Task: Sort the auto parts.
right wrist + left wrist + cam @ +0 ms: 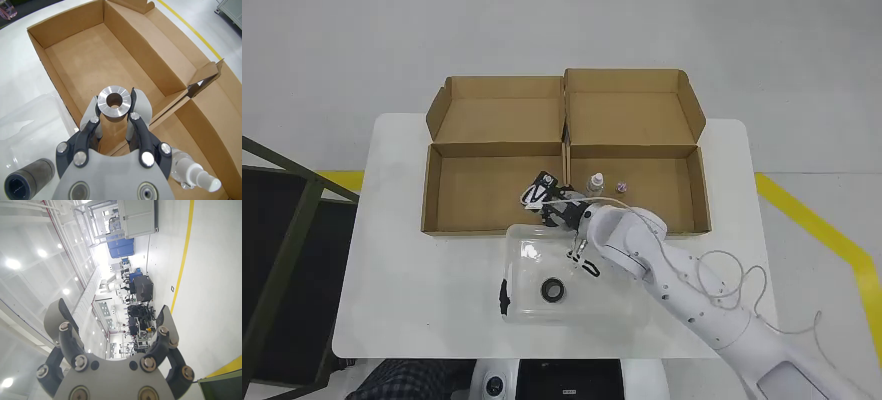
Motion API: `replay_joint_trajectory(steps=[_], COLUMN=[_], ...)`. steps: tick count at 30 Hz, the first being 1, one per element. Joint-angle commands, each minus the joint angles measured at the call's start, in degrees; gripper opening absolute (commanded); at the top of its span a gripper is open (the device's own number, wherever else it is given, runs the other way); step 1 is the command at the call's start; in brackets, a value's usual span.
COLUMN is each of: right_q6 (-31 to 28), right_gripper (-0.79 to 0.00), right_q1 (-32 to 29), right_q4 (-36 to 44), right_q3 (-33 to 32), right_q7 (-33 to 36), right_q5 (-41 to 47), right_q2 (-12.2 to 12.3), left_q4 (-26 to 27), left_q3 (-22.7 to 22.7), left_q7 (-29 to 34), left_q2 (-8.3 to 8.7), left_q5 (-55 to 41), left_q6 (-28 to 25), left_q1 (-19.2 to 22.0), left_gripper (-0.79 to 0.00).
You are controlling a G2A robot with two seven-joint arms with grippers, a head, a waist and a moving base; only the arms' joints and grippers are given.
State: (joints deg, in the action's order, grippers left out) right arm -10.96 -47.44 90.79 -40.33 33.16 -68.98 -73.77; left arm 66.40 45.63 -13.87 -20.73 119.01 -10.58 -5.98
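Industrial hall: machine enclosures (136,219), workstations (140,321)

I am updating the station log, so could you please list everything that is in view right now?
table: one, white, under everything.
cardboard boxes: two, brown, open, side by side on the table; the first bare, the second with items in it.
bottle: one, clear with a white cap, in the second box.
small part: one, pinkish, beside the bottle; too small to identify.
clear tray: one, transparent, in front of the boxes.
dark sleeve: one, dark grey, in the tray.
metal ring: one, silver, held above the bare box.
right gripper: shut on the metal ring.
left gripper: open, holding nothing, facing the room.
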Motion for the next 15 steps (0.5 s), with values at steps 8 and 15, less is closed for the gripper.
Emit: replay_joint_trajectory(steps=[8,15], right_q6=[-0.35,-0.91], right_gripper=[-0.573,-0.505], right_q1=[2.55,3.36], right_q4=[-3.66,-5.15], right_q3=[1.18,1.05], right_q7=[3.82,5.57], right_q5=[2.25,2.79], right_q2=[-1.79,-2.60], left_q4=[0.00,0.00], left_q3=[0.00,0.00], left_q7=[0.00,0.00], left_q2=[0.00,0.00], left_q5=[0.01,0.01], left_q6=[0.00,0.00], left_q1=[0.00,0.00], left_gripper=[0.000,0.000])
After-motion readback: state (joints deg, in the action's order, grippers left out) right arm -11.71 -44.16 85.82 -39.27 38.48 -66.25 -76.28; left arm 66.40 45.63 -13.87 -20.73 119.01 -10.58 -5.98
